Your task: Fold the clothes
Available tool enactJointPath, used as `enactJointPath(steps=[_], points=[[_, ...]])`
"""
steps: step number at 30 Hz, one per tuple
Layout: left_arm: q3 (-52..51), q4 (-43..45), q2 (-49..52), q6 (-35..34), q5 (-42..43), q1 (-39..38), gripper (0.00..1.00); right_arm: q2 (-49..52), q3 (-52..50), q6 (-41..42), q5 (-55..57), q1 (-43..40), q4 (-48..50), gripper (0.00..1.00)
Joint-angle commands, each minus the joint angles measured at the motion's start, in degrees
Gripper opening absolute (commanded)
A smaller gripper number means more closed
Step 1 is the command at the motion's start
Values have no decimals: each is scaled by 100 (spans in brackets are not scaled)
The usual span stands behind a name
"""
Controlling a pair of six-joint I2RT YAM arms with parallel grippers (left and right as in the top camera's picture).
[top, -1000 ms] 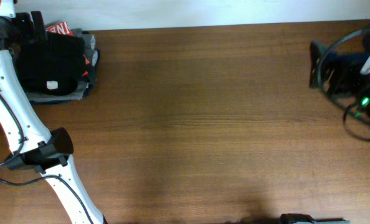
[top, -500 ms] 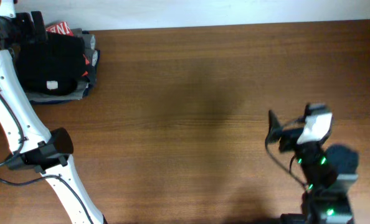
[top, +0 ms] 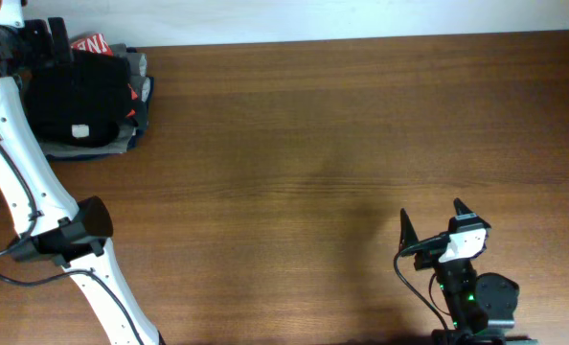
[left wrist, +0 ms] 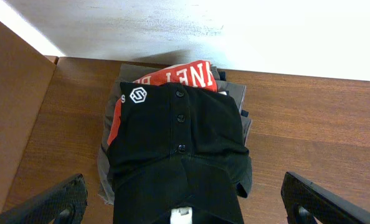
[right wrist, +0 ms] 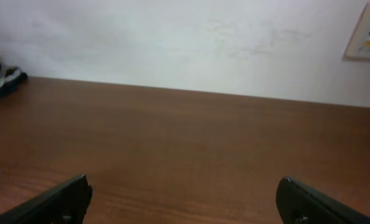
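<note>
The black T-shirt (top: 79, 96) lies folded on top of a pile at the table's far left corner. In the left wrist view (left wrist: 179, 143) it shows a small white logo (left wrist: 137, 95) and a white label (left wrist: 180, 216). My left gripper (top: 47, 36) hangs over the pile, open and empty, its fingers (left wrist: 185, 208) spread either side of the shirt and not touching it. My right gripper (top: 430, 216) is open and empty near the table's front right, its fingers (right wrist: 185, 199) over bare wood.
A red garment with white lettering (left wrist: 179, 78) and grey and dark folded garments (left wrist: 104, 168) lie under the black shirt. The table's back edge meets a white wall (right wrist: 185, 43). The left arm's white links (top: 35, 192) cross the left side.
My right arm has swung from the far right edge down to the front right of the table. The left arm and the pile have not moved.
</note>
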Motion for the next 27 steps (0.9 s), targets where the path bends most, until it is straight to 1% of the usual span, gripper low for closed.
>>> enactJointPath(steps=[1, 6, 27], points=[[-22, 9, 52, -52, 85, 0, 99, -195, -229, 24, -74, 37, 20, 99], [-22, 9, 52, -52, 83, -2, 99, -400, -435, 22, -157, 151, 291, 99], [-22, 9, 52, -52, 83, -2, 99, -400, -435, 22, -72, 256, 275, 99]])
